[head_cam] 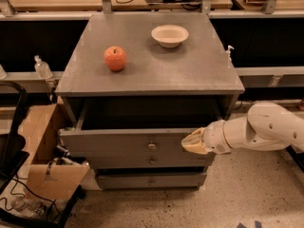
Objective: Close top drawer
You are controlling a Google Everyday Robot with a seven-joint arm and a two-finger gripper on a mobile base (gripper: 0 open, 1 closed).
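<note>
The top drawer (118, 144) is a wide grey wooden drawer with a small silver centre knob (152, 146). It stands partly open, its front panel pulled well out from the grey cabinet, with a dark gap behind it. My gripper (192, 143) comes in from the right on a white arm (266, 127). Its tan tip rests against the right end of the drawer's front panel.
On the cabinet top (190, 70) sit a red apple (115, 58) and a white bowl (169, 35). Two shorter drawer fronts (151, 179) lie below. A cardboard box (45, 151) and black frame (12, 141) stand at the left. A spray bottle (42, 67) is behind.
</note>
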